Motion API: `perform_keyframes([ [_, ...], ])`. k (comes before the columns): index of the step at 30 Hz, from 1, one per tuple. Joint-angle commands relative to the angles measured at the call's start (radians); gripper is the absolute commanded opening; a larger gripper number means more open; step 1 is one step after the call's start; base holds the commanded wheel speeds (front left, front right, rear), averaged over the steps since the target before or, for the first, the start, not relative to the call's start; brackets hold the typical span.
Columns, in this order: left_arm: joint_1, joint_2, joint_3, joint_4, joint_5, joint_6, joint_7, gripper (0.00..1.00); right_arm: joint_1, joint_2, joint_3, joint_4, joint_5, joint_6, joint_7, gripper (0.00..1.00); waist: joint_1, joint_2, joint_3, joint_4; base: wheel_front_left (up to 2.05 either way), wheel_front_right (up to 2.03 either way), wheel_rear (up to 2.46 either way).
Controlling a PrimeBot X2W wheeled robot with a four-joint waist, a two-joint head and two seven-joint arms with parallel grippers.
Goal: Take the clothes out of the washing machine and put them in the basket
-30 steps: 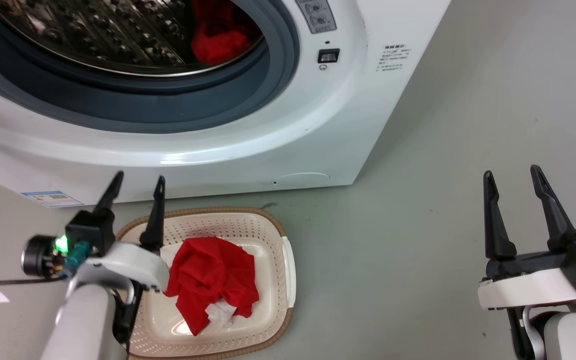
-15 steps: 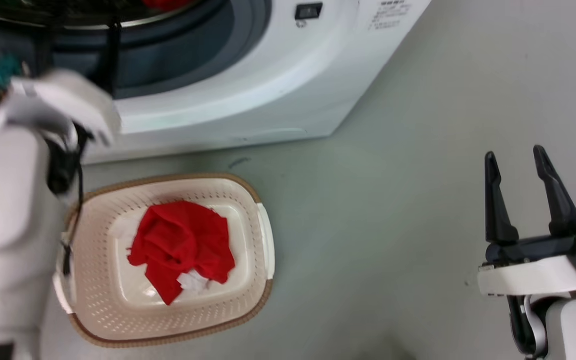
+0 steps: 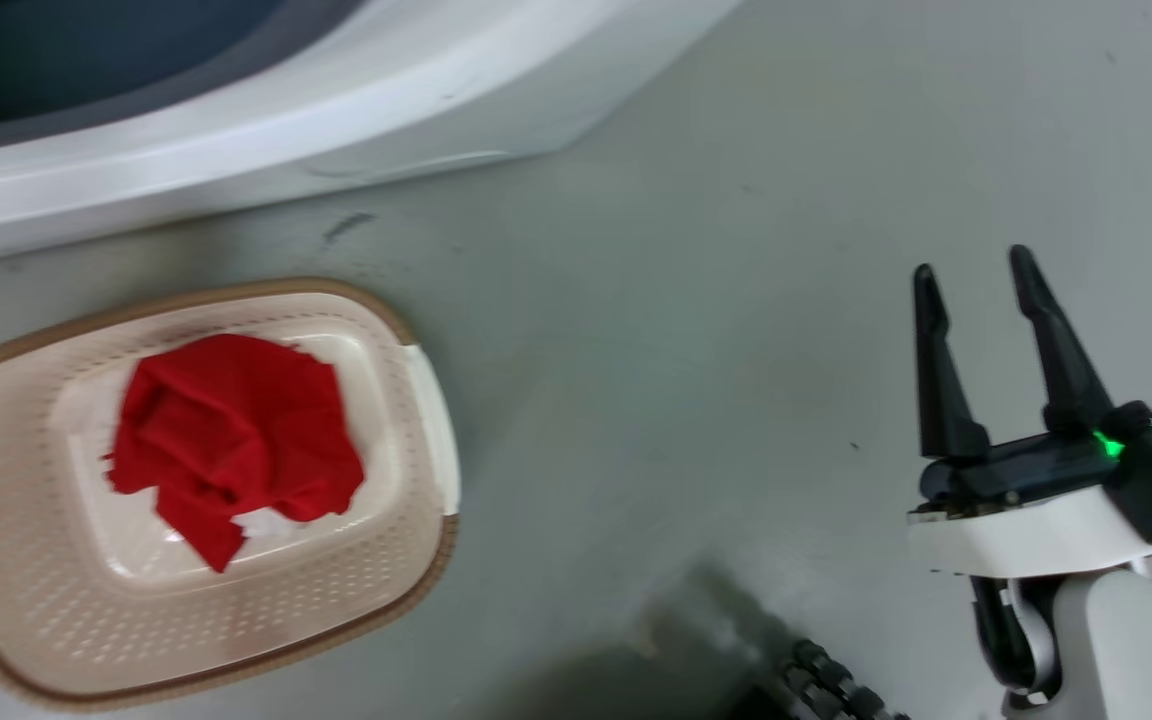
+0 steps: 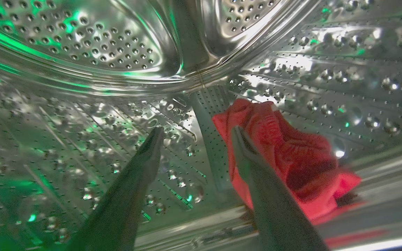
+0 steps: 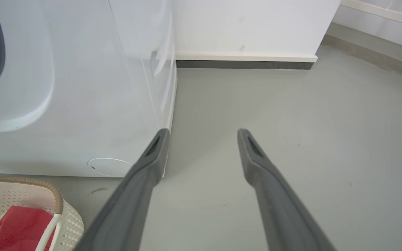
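A red garment point(image 3: 234, 436) lies in the cream basket point(image 3: 416, 560) on the floor, below the white washing machine point(image 3: 266, 120). The same basket point(image 5: 30, 184) and garment point(image 5: 19, 226) appear at the lower left of the right wrist view. Inside the steel drum point(image 4: 92, 52), my left gripper point(image 4: 195, 134) is open. Its right finger overlaps the left edge of another crumpled red garment point(image 4: 291, 157) lying on the drum floor. My right gripper point(image 3: 971, 265) hangs open over bare floor, well right of the basket, holding nothing.
Grey floor point(image 3: 696, 330) stretches between the basket and my right arm. A white wall with a dark skirting point(image 5: 243, 64) runs behind the washing machine's side point(image 5: 82, 87). A dark ribbed part point(image 3: 826, 680) of the robot base shows at the bottom edge.
The head camera has tilted down and right, so the washer's porthole slid partly out of the picture. My left arm reached from beside the basket into the drum and left the head view. The right gripper stays open.
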Motion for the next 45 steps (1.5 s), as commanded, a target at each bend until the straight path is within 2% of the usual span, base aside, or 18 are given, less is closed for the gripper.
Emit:
perform_keyframes([
  [1, -0.049, -0.005, 0.010, 0.037, -0.030, -0.001, 0.036, 1.00, -0.016, 0.001, 0.016, -0.002, 0.008, -0.001, -0.002, 1.00, -0.0002, 0.0000, 0.056, -0.063, 0.00, 0.00, 0.00],
  [4, -0.140, 0.010, 0.004, 0.095, -0.043, -0.001, 0.112, 1.00, -0.012, 0.001, 0.047, -0.004, 0.009, -0.001, -0.002, 1.00, -0.0002, 0.0000, 0.081, -0.096, 0.00, 0.00, 0.00],
  [9, -0.235, -0.004, -0.016, 0.183, -0.054, -0.001, 0.235, 1.00, -0.006, 0.001, 0.066, -0.018, 0.029, -0.001, -0.002, 1.00, -0.0002, 0.0000, 0.118, -0.132, 0.00, 0.00, 0.00],
  [16, -0.258, -0.040, -0.052, 0.261, -0.072, -0.001, 0.292, 1.00, 0.017, 0.001, 0.059, -0.019, 0.038, -0.001, -0.002, 1.00, -0.0002, 0.0000, 0.128, -0.136, 0.00, 0.00, 0.00],
  [22, -0.247, -0.047, -0.097, 0.289, -0.099, -0.001, 0.331, 1.00, 0.012, 0.001, 0.059, -0.022, 0.043, -0.001, -0.002, 1.00, -0.0002, 0.0000, 0.136, -0.132, 0.00, 0.00, 0.00],
  [23, -0.245, -0.045, -0.101, 0.297, -0.104, -0.001, 0.338, 0.92, 0.011, 0.001, 0.059, -0.023, 0.045, -0.001, -0.002, 1.00, -0.0002, 0.0000, 0.137, -0.132, 0.00, 0.00, 0.00],
  [24, -0.239, -0.049, -0.106, 0.303, -0.114, -0.001, 0.349, 0.62, 0.010, 0.001, 0.060, -0.023, 0.045, -0.001, -0.002, 1.00, -0.0002, 0.0000, 0.137, -0.132, 0.00, 0.00, 0.00],
  [25, -0.230, -0.060, -0.112, 0.300, -0.132, -0.001, 0.360, 0.00, 0.009, 0.001, 0.061, -0.023, 0.046, -0.001, -0.002, 1.00, -0.0002, 0.0000, 0.138, -0.132, 0.00, 0.00, 0.00],
  [31, -0.219, -0.023, -0.149, 0.270, -0.171, -0.001, 0.326, 0.00, 0.006, 0.001, 0.064, -0.023, 0.045, -0.001, -0.002, 1.00, -0.0002, 0.0000, 0.140, -0.129, 0.00, 0.00, 0.00],
  [37, -0.257, 0.020, -0.180, 0.240, -0.170, -0.001, 0.223, 0.00, -0.022, 0.001, 0.068, -0.016, 0.040, -0.001, -0.002, 1.00, -0.0002, 0.0000, 0.128, -0.129, 0.00, 0.00, 0.00],
  [45, -0.215, 0.009, -0.217, 0.240, -0.187, -0.001, 0.036, 0.00, -0.029, 0.001, 0.030, -0.006, 0.008, -0.001, -0.002, 1.00, -0.0002, 0.0000, 0.058, -0.076, 0.00, 0.00, 0.00],
])
